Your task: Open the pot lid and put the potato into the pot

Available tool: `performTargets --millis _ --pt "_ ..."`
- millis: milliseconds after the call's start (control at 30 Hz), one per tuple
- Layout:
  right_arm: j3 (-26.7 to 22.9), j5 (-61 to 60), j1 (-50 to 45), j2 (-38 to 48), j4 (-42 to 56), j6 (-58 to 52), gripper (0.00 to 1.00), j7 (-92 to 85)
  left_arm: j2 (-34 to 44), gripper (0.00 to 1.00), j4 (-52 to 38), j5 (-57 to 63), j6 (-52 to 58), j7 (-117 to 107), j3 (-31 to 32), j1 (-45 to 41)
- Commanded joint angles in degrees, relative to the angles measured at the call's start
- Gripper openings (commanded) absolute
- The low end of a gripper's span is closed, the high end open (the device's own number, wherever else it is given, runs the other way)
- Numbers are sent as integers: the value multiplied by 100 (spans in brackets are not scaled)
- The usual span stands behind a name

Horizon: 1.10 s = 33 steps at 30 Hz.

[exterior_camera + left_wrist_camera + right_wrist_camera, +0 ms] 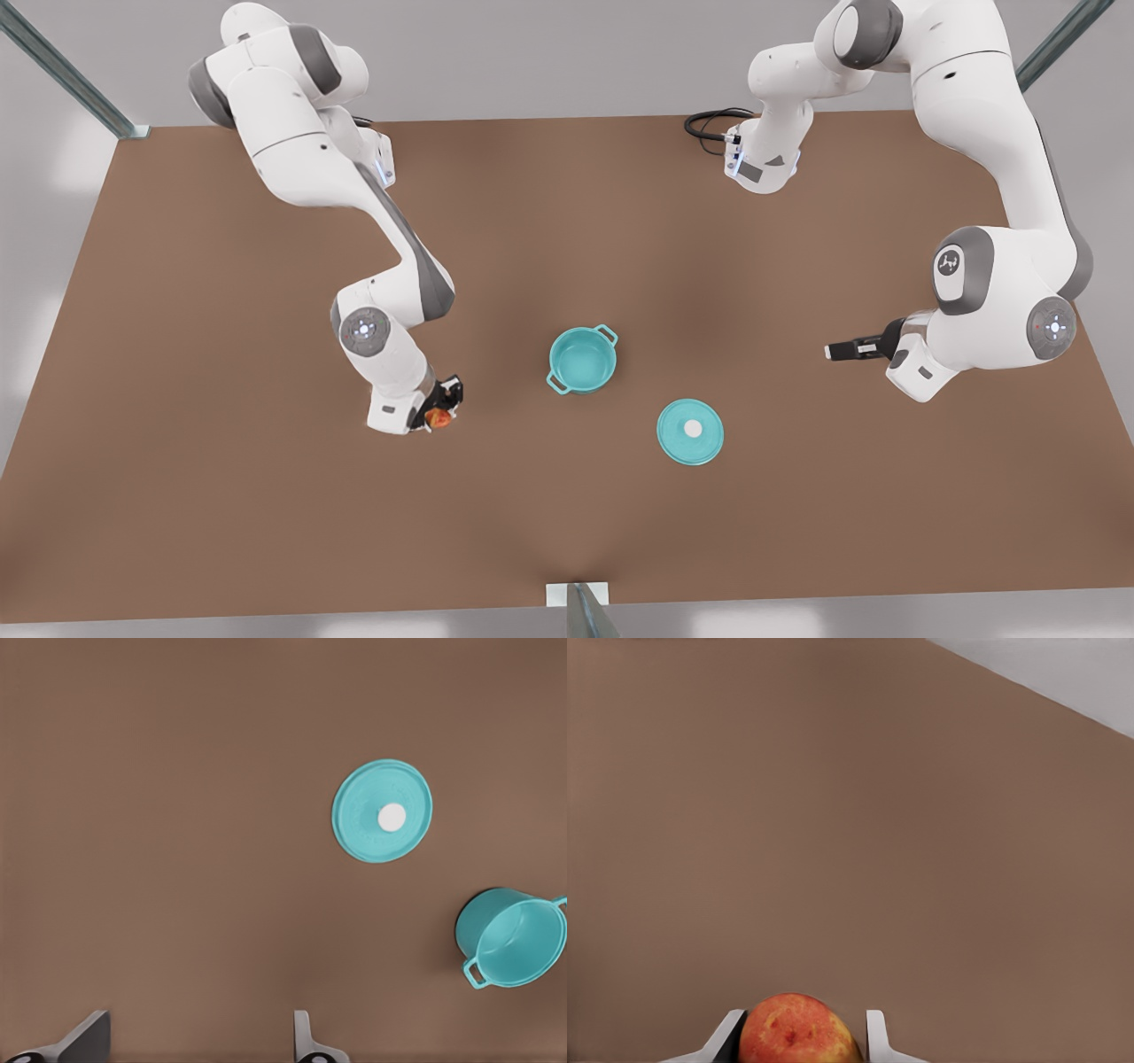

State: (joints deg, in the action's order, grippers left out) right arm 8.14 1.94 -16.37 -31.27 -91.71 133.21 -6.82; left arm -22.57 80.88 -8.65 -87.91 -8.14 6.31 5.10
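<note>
The teal pot (582,359) (514,939) stands uncovered near the table's middle, and its inside is bare. The pot lid (690,431) (382,811), with its white knob up, lies flat on the table beside the pot, toward the front view's right and nearer the front edge. My right gripper (440,409) (802,1033) is low over the table at the front view's left of the pot, shut on the potato (438,418) (796,1029). My left gripper (835,352) (195,1045) hangs open at the front view's right, away from pot and lid, holding nothing.
The brown table (221,496) has bare surface around the pot and lid. A black cable (709,124) loops at the far edge by the base of the front view's right arm. Metal posts (71,80) stand at the far corners, and a bracket (576,594) sits at the front edge.
</note>
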Motion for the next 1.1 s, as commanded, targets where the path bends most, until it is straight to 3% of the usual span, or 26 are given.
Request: performTargets --millis 0,500,1067 --pt "82 61 -85 7 83 -67 47 198 7 100 -2 4 28 -3 2 0" --pt "83 -18 -1623 -248 725 -59 45 418 7 100 -2 4 55 -21 2 -9" --pt "-278 0 -2546 -1944 2026 390 45 734 7 100 -2 13 63 -30 2 -9"
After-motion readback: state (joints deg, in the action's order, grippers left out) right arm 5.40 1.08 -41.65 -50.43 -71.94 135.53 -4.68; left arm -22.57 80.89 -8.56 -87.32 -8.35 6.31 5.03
